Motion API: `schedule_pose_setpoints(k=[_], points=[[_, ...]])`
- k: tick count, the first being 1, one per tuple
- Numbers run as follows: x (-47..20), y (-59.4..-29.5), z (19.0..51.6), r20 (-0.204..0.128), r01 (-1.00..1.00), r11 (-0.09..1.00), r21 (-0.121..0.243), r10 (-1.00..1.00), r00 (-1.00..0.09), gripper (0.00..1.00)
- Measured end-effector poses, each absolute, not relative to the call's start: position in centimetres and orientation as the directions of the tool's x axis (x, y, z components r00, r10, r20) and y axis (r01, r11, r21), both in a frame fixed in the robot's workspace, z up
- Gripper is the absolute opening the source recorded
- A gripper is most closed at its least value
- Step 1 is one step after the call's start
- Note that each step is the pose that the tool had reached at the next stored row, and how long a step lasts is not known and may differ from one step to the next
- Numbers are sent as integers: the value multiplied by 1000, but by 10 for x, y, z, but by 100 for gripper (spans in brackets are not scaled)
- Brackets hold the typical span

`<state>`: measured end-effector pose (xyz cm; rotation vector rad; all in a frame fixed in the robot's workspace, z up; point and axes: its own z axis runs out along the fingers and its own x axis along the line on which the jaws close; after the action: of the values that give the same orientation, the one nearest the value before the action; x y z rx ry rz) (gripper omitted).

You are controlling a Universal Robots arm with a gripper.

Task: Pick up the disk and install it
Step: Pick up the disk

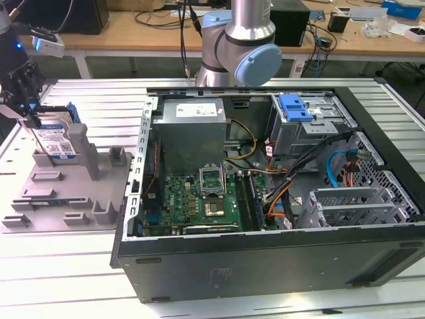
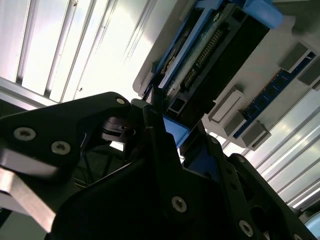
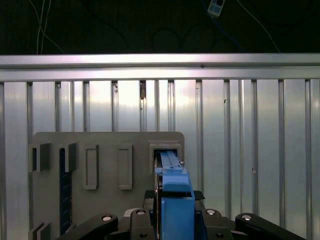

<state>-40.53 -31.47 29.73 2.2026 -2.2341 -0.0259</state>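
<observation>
The gripper [image 1: 32, 121] clasps the upright disk [image 1: 58, 141] by its blue rail, the disk standing in the grey fixture [image 1: 63, 199] beside the open case [image 1: 265, 256].

The gripper [image 1: 30, 119] hangs at the disk [image 1: 60, 142], which stands upright in the grey fixture plate [image 1: 60, 199] beside the open computer case [image 1: 265, 266].

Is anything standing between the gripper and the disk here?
Nothing visible does. The gripper sits right over the disk, which stands upright in a slot of the grey fixture plate at the exterior view's left.
</observation>
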Motion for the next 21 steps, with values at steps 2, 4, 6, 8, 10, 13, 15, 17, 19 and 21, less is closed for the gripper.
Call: schedule_pose_setpoints(k=[2,4,6,8,10,13,15,17,19,21], points=[[-405,-315,297,-9,-1000,14,15,-1000,-14,37],[-405,-315,297,-9,-1000,14,14,-1000,-14,37],[-405,-315,298,-9,-1000,14,14,-1000,-14,37],[-405,-315,310,-9,-1000,14,15,-1000,-14,37],[-405,-315,319,-9,-1000,14,15,-1000,-14,37],[-405,-315,323,-9,-1000,14,15,-1000,-14,37],[-405,-315,325,-9,-1000,14,15,-1000,-14,37],[-405,-315,328,-9,-1000,14,15,-1000,-14,37],[-405,-315,330,-9,-1000,14,15,-1000,-14,37],[-405,-315,334,-9,-1000,14,15,-1000,-14,37]])
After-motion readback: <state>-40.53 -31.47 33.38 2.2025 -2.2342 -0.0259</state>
